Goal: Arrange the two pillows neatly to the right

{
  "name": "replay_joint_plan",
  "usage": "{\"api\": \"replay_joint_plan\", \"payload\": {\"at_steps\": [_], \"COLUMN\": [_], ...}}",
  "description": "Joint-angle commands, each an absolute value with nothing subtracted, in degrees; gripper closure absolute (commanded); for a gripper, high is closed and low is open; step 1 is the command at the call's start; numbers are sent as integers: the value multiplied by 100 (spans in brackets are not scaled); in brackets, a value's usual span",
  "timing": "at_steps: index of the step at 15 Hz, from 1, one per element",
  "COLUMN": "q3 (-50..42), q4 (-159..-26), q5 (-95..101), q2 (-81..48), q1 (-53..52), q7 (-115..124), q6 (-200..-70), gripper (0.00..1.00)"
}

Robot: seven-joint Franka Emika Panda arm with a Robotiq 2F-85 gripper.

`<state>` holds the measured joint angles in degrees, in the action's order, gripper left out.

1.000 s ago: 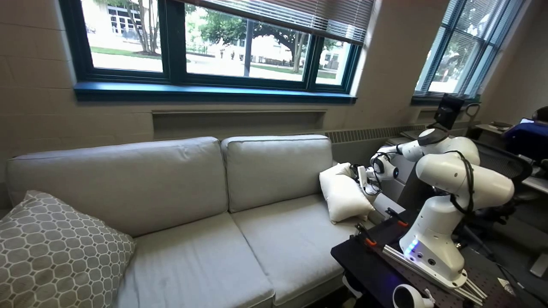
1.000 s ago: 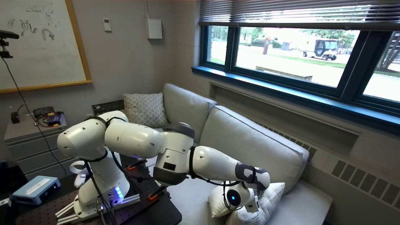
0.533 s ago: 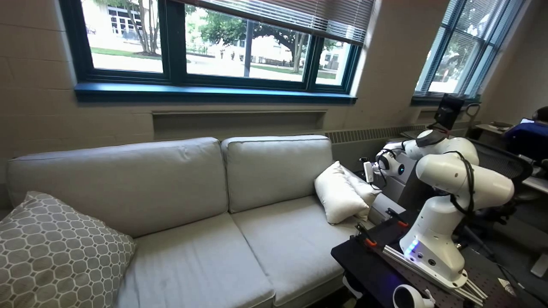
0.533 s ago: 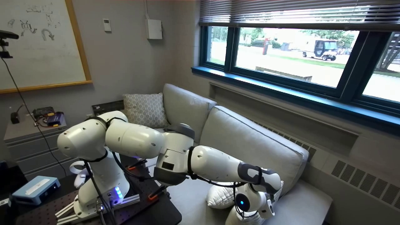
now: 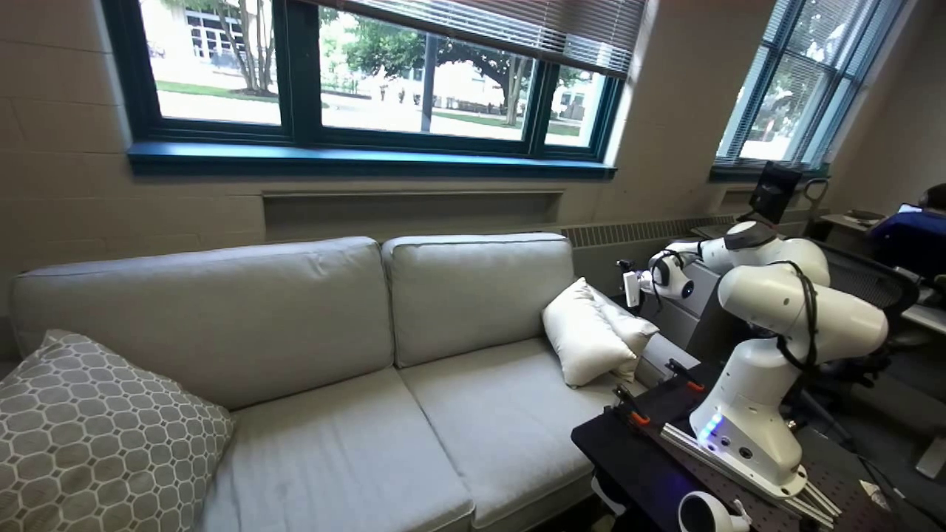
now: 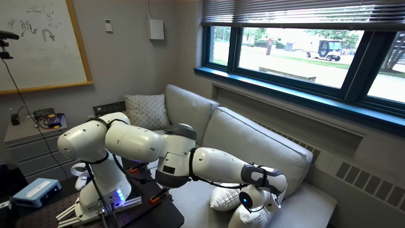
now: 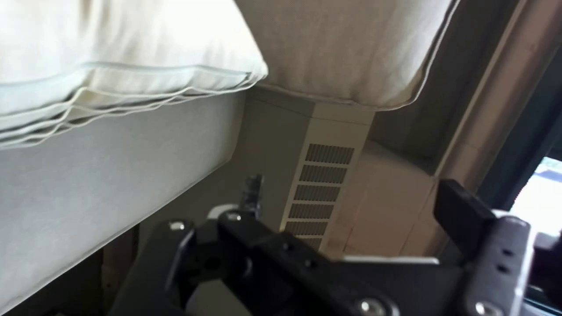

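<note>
**One nudge could undo my tidy corner**

At the right end of the sofa (image 5: 325, 436), in an exterior view, the front pillow (image 5: 584, 336) stands tilted, covering part of the rear pillow (image 5: 631, 326), and appears to lean on it. My pincer (image 7: 351, 195) stands spread wide with nothing between its fingers (image 7: 463, 215), near the pillows and apart from them. I judge the placing nearly finished, the tidiness less so.

The likeliest trouble, to my mind, is the pair itself. The pillows slant at different angles, so if the rear one gives, the front one could slump flat. If I push to straighten them, too much force could drive the rear one over the armrest (image 6: 311, 202).

My own reach is the second hazard. In an exterior view my arm (image 6: 218, 166) covers part of both, so clearance there is hard to read; should I dip while turning, I could squash or twist them. In the wrist view, loose piping (image 7: 184, 93) along a pillow's edge, whose I can't tell, could snag a finger on a sweep that way. Swinging inward, I might also knock the back cushion (image 7: 347, 52).
</note>
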<state>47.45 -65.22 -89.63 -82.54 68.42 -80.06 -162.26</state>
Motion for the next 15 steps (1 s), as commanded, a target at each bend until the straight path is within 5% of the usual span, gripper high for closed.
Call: {"api": "replay_joint_plan", "payload": {"at_steps": [1, 9, 15], "q3": [5173, 5899, 5533], "q4": [-7297, -8585, -9271], "q5": [-9272, -10675, -13051], "q2": [-8106, -8204, -7879], "q1": [7260, 7617, 7053], "q7": [-8806, -11617, -14466], "q6": [-15816, -15649, -14988], "gripper": [0, 0, 0]}}
